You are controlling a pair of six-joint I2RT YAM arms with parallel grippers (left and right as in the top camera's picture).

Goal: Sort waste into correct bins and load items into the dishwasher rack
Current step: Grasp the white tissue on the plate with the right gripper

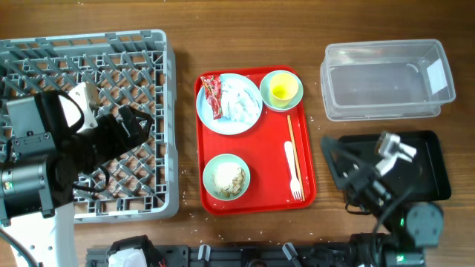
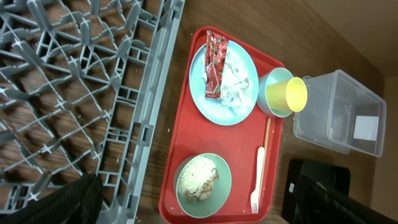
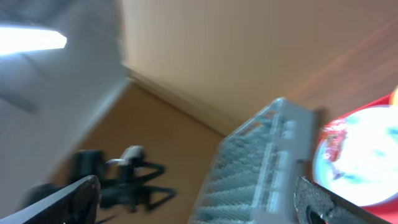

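The red snack wrapper (image 1: 212, 96) lies on the round plate (image 1: 215, 122), light and crinkly, likely slippery; I would pinch its free end. My left end effector (image 1: 139, 124) hangs spread above the dishwasher rack (image 1: 148, 44).

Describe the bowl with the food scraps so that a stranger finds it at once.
Find the red tray between the grey rack and the clear tub. The bowl sits in its near corner on the rack side. It alone holds beige crumbly food.

Beyond the right gripper (image 3: 196, 182), a beige wall (image 3: 249, 43) is meeting a brown upper wall along a pale trim.
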